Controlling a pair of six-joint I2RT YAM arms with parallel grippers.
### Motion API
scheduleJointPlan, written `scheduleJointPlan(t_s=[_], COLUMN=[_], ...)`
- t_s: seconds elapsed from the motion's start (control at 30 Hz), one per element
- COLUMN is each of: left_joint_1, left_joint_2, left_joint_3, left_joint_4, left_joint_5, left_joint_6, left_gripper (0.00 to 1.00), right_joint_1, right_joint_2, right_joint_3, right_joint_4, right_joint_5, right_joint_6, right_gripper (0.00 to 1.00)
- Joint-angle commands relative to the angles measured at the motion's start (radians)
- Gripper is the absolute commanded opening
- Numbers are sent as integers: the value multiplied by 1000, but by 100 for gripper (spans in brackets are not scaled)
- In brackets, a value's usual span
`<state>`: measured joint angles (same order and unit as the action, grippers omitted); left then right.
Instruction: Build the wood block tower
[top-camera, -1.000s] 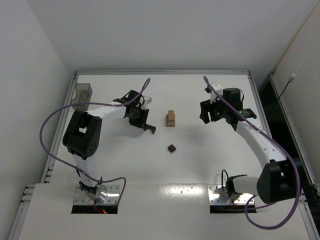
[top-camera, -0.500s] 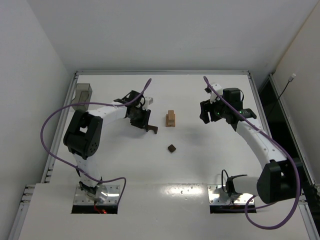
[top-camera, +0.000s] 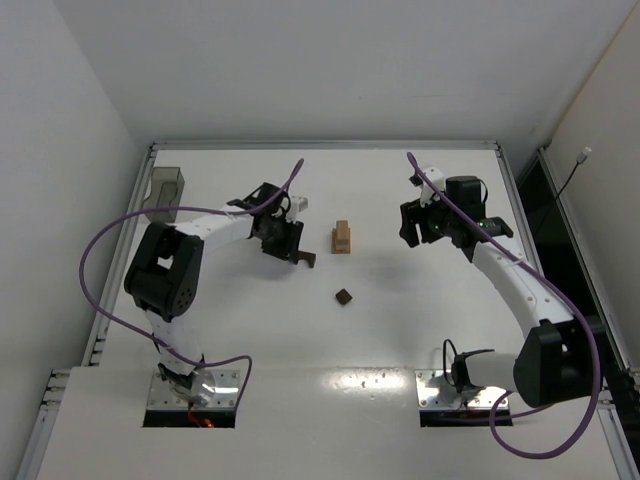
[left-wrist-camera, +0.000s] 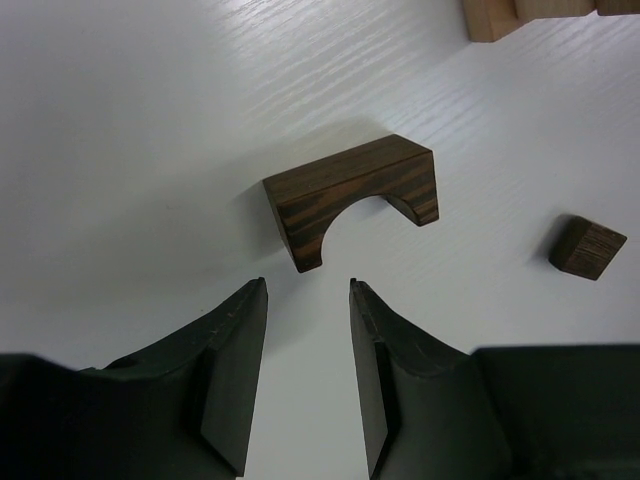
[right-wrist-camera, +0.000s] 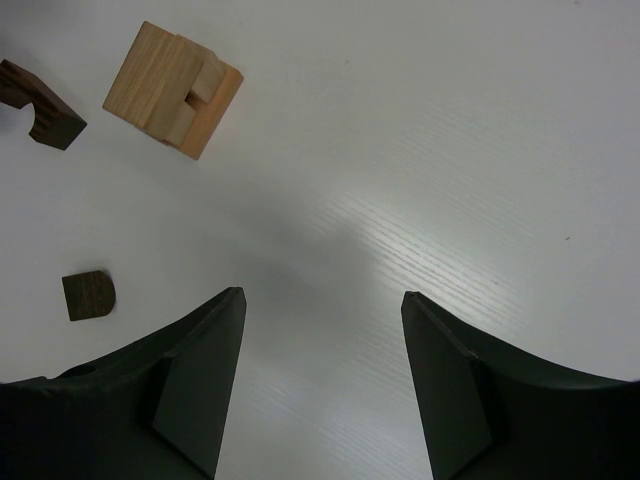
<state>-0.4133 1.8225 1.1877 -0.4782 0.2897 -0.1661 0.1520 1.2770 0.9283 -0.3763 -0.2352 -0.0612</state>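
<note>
The wood block tower (top-camera: 342, 238) is a short stack of light tan blocks at the table's middle; it also shows in the right wrist view (right-wrist-camera: 172, 88). A dark brown arch block (left-wrist-camera: 350, 195) lies on the table just beyond my left gripper's fingertips, apart from them. My left gripper (left-wrist-camera: 308, 285) is open and empty, left of the tower (top-camera: 297, 252). A small dark brown block (top-camera: 344, 296) lies in front of the tower, also seen from the left wrist (left-wrist-camera: 587, 247). My right gripper (right-wrist-camera: 322, 295) is open and empty, held above the table right of the tower (top-camera: 408, 232).
A translucent grey bin (top-camera: 167, 185) stands at the far left edge. The white table (top-camera: 400, 330) has a raised rim on the far and side edges. The arch block (right-wrist-camera: 40, 110) and the small dark block (right-wrist-camera: 88, 295) show in the right wrist view.
My left gripper and the dark arch block in front of it have shifted slightly to the right, toward the tower. The right arm has not moved.
</note>
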Motion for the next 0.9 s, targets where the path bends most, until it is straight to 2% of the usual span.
scheduleJointPlan(t_s=[0.0,0.87], left_joint_1=[-24,-24], left_joint_2=[-14,81], left_joint_3=[24,95], left_joint_4=[16,47], left_joint_5=[20,-29], left_joint_6=[8,-19], left_gripper=[35,34], right_joint_1=[-5,-14], right_joint_2=[2,-7], right_joint_3=[26,7], right_joint_4=[28,37], right_joint_5=[2,11], right_joint_6=[-8,1], right_gripper=[60,60])
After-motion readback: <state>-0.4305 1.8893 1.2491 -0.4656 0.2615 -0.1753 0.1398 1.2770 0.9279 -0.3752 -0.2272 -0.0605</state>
